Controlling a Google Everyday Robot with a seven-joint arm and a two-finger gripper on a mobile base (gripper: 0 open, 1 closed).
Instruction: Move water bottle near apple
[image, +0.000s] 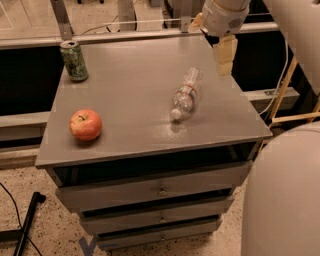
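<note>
The water bottle (185, 93) lies on its side right of the middle of the grey cabinet top (130, 90), white cap pointing to the front. The apple (85, 124), red-orange with a dark stem dimple, sits near the front left, well apart from the bottle. My gripper (223, 54) hangs above the back right part of the top, behind and to the right of the bottle, not touching it and holding nothing I can see.
A green drink can (74, 61) stands at the back left corner. The cabinet has drawers (160, 190) below. A rail (125, 34) runs behind the top. My white arm body (282, 195) fills the lower right.
</note>
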